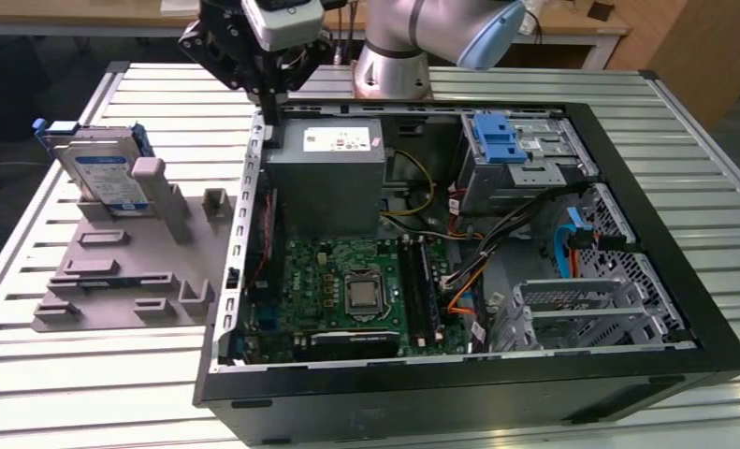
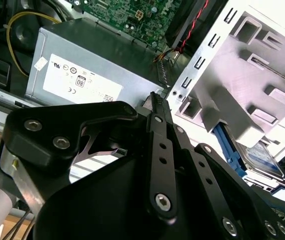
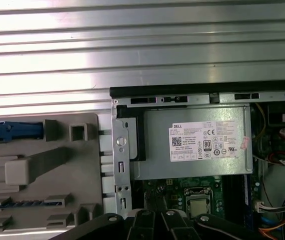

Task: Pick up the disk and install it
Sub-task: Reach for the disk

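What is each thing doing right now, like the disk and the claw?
disk: standing upright in the grey holder, not picked up.
computer case: open, side panel off.
gripper: shut, empty, above the case's edge.
power supply: fitted inside the case.

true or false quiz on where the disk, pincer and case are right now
1. The disk stands upright in the grey rack. True.
2. The pincer holds the disk. False: it hangs over the case wall by the power supply, apart from the disk.
3. The case lies open, with its inside in plain sight. True.
4. The rack sits at the exterior view's right of the case. False: it sits at the exterior view's left.
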`<state>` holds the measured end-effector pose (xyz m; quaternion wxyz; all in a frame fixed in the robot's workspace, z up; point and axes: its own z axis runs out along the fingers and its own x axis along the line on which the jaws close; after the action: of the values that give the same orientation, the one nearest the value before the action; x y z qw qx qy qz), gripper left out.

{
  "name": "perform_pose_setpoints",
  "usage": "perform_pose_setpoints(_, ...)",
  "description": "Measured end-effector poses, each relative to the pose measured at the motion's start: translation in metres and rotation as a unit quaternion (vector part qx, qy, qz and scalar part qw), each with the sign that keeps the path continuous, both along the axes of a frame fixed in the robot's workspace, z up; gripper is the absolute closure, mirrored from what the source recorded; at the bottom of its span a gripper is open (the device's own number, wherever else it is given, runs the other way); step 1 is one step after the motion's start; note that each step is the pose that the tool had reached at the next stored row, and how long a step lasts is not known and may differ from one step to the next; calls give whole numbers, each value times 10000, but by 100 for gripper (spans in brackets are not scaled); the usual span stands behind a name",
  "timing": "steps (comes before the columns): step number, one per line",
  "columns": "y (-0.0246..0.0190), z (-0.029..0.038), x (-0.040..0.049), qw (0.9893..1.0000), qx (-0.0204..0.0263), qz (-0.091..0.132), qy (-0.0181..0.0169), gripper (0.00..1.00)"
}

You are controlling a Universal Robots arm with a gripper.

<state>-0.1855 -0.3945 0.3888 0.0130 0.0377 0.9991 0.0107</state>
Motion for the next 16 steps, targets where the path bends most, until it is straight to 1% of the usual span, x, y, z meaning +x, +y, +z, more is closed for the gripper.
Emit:
perform_pose_setpoints(7,39,-1,-93,10000,-1,-1,0,89)
perform_pose_setpoints(11,47,-2,-160,10000,-1,0,0,89)
perform_pose_setpoints(16,69,-4,-243,10000,-1,0,0,89)
